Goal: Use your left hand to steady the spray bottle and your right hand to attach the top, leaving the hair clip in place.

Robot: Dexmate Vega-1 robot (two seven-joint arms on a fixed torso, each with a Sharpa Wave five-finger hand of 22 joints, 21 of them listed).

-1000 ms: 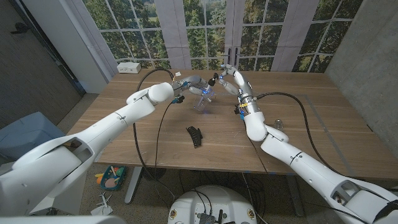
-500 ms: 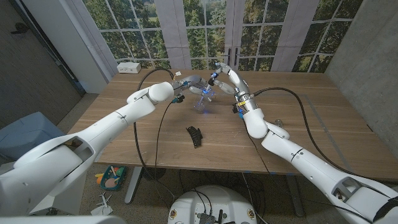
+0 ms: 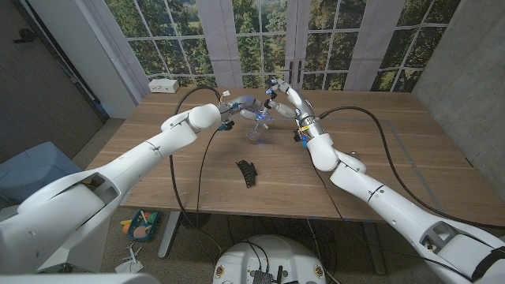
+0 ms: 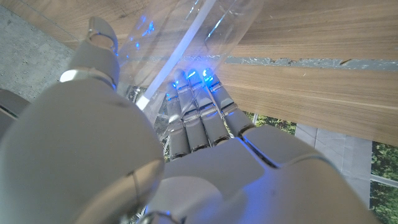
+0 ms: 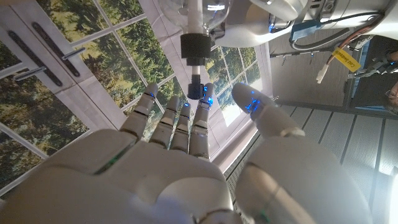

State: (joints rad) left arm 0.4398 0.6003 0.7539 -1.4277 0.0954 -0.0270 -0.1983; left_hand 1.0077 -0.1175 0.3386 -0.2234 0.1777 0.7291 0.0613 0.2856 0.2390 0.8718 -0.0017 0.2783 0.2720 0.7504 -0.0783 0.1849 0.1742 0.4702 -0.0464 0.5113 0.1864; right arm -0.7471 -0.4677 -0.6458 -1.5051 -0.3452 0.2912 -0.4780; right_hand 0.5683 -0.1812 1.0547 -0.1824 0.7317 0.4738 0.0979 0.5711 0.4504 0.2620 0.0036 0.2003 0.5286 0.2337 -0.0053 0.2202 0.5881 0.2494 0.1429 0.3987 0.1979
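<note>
left hand [image 3: 239, 103] grips spray bottle [image 3: 256, 126] — right hand [image 3: 282, 98] holds top [image 5: 194, 53].

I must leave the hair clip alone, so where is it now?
In the head view the black hair clip lies on the wooden table, nearer the robot than the spray bottle, apart from both hands.

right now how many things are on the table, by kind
spray bottle: 1
hair clip: 1
white box: 1
small clear item, too small to identify: 1
total: 4
</note>
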